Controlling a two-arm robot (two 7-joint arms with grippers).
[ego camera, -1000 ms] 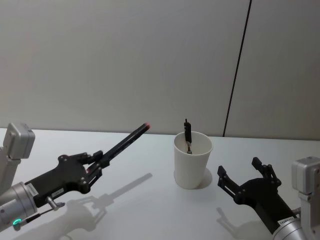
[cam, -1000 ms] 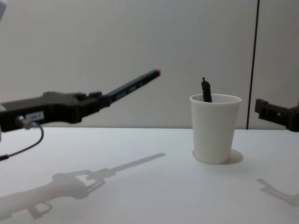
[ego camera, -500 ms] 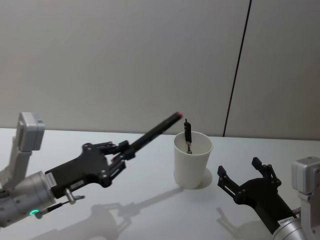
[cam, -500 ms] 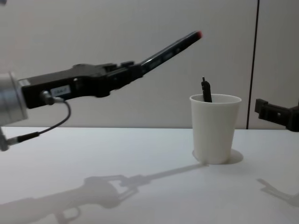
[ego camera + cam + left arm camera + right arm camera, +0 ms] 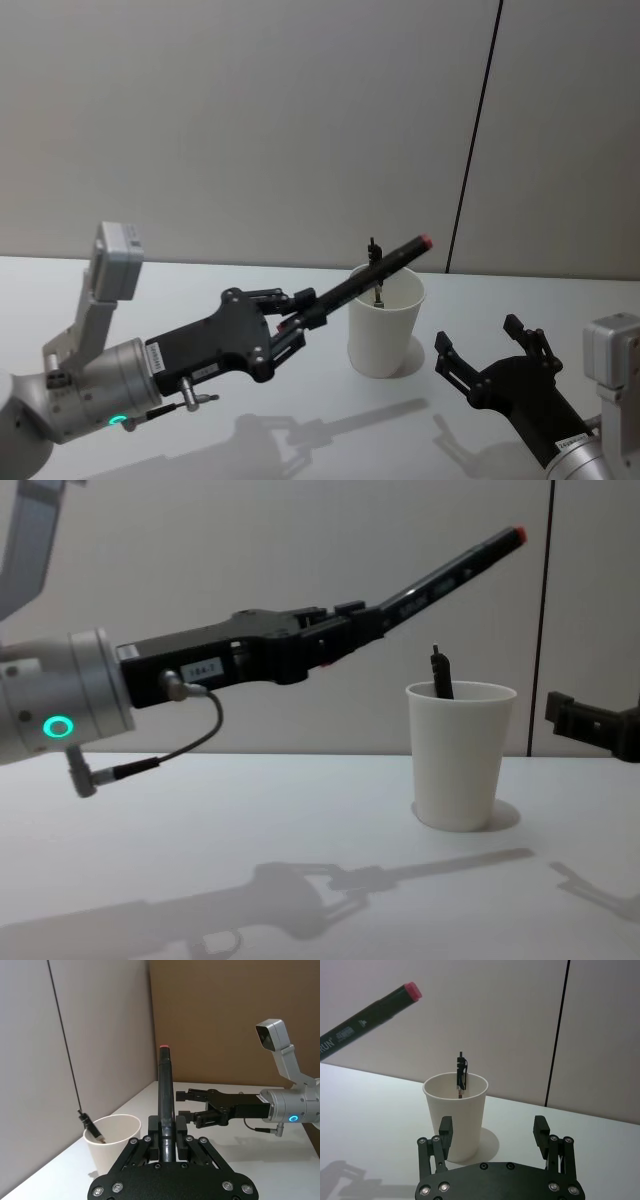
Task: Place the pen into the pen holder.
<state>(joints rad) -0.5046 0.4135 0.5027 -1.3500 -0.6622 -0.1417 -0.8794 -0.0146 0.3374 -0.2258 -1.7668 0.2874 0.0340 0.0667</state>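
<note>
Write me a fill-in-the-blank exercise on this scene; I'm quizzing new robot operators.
The left gripper is shut on a long black marker with a ___ tip. That tip sits ___ than the rim of the plain white paper cup. Inside the cup sits one slim black ___ with a clip. The right gripper, beside the cup, has its fingers ___.
Missing: red; higher; pen; open.

There is one pen holder [image 5: 386, 325] in the middle. There are two pens: a red-tipped pen [image 5: 400, 256] up in the air and a black pen [image 5: 373, 252] inside the cup. There are two grippers: left gripper [image 5: 300, 316] lower left, right gripper [image 5: 480, 336] lower right.
</note>
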